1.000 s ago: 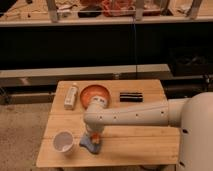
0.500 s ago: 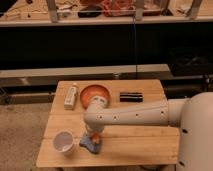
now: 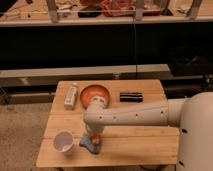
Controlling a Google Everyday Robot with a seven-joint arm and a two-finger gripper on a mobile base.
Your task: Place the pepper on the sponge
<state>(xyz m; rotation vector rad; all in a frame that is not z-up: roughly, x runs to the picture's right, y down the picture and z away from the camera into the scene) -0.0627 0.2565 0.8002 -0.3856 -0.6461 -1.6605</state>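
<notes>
Pepper (image 3: 93,143), orange, resting on blue sponge (image 3: 85,145) near front edge of wooden table (image 3: 150,145), just right of white cup (image 3: 63,141). Gripper (image 3: 92,134) positioned directly over pepper and sponge, at end of white arm (image 3: 135,114) reaching in from right; jaws masked by wrist, released or clenched cannot be told. Farther back on table: orange bowl (image 3: 95,93), white bottle (image 3: 70,96) lying at left, dark flat object (image 3: 131,96) at right.

Pale wood table (image 3: 150,145); orange bowl (image 3: 95,92); black packet (image 3: 131,96); white cup (image 3: 63,141), front-left corner; blue sponge (image 3: 88,147) under orange pepper (image 3: 93,142); white gripper (image 3: 93,135) above, near front edge.
</notes>
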